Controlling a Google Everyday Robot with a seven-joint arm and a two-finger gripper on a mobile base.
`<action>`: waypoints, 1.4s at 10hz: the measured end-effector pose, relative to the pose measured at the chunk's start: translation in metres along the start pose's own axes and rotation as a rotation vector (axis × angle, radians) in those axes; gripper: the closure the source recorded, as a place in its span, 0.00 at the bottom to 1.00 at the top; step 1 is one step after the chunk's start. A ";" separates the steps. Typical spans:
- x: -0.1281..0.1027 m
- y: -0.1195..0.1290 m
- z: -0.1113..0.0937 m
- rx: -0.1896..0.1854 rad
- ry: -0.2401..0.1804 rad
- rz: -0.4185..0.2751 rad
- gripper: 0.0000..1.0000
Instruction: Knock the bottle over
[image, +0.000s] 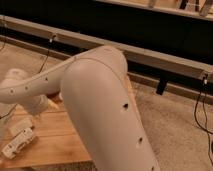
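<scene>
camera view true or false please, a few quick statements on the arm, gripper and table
1. The robot arm is black. False: it is white.
2. The table is wooden. True.
3. The gripper is over the table's right side. False: it is at the far left, well above the table.
4. Dark cables hang at the right. True.
5. The arm leaves the whole tabletop in sight. False: it covers much of it.
</scene>
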 end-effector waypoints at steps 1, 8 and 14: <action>-0.001 -0.003 -0.002 0.002 -0.005 0.005 0.35; -0.001 0.001 -0.002 -0.002 -0.003 0.001 0.35; 0.000 0.000 -0.001 -0.001 -0.003 0.001 0.35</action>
